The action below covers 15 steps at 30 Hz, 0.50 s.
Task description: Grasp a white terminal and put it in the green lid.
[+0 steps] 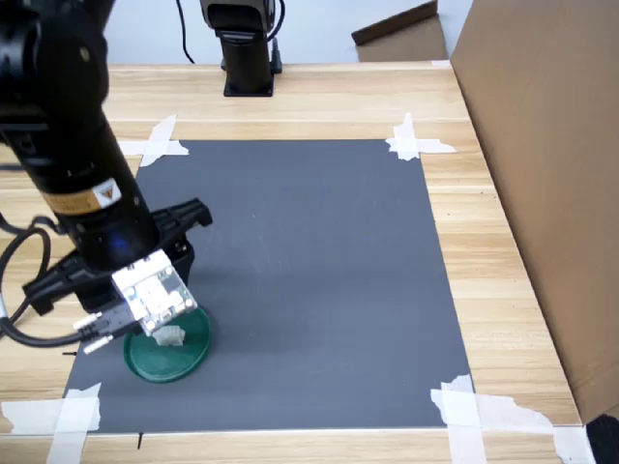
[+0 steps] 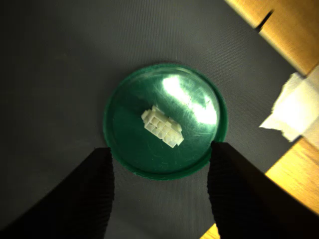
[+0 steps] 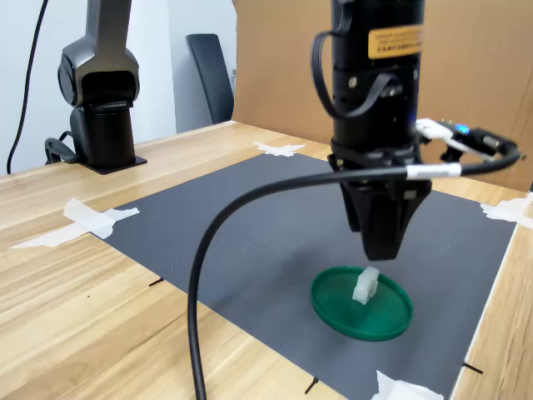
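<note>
The green lid (image 1: 189,362) lies near the front-left corner of the grey mat in the first exterior view. The white terminal (image 1: 172,336) rests inside it, close to the middle and apart from the rim. In the wrist view the terminal (image 2: 162,127) shows its grid of cavities on the lid (image 2: 124,124). My gripper (image 3: 379,248) hangs straight above the lid (image 3: 333,302) and the terminal (image 3: 365,285), a little clear of both. Its black fingers (image 2: 99,199) are spread wide, open, with nothing between them.
White tape (image 1: 160,143) holds the corners of the grey mat (image 1: 319,271) on the wooden table (image 1: 484,213). A cardboard wall (image 1: 542,174) runs along the first exterior view's right. A second black arm base (image 1: 247,58) stands at the back. My cable (image 3: 250,200) loops beside the arm.
</note>
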{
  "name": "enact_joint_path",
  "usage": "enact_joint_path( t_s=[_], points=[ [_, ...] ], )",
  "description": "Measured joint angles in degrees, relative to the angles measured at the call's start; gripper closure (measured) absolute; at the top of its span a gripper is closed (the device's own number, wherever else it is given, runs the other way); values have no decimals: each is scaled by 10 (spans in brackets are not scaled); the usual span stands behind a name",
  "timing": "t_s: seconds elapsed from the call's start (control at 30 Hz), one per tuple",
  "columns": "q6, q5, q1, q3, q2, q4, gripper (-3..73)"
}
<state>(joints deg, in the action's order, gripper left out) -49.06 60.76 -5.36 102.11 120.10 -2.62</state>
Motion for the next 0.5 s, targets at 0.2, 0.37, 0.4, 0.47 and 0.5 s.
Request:
enact_joint_path(
  t_s=[0.2,0.37,0.4,0.47,0.5],
  points=[
    [0,16,0,-6,-92,-34,209],
    [-1,-7,0,-69,-154,-38,236],
    [-4,-14,0,-83,-165,-41,253],
    [-13,-22,0,-113,-188,-54,316],
    [-19,-30,0,-123,-202,-60,344]
  ],
)
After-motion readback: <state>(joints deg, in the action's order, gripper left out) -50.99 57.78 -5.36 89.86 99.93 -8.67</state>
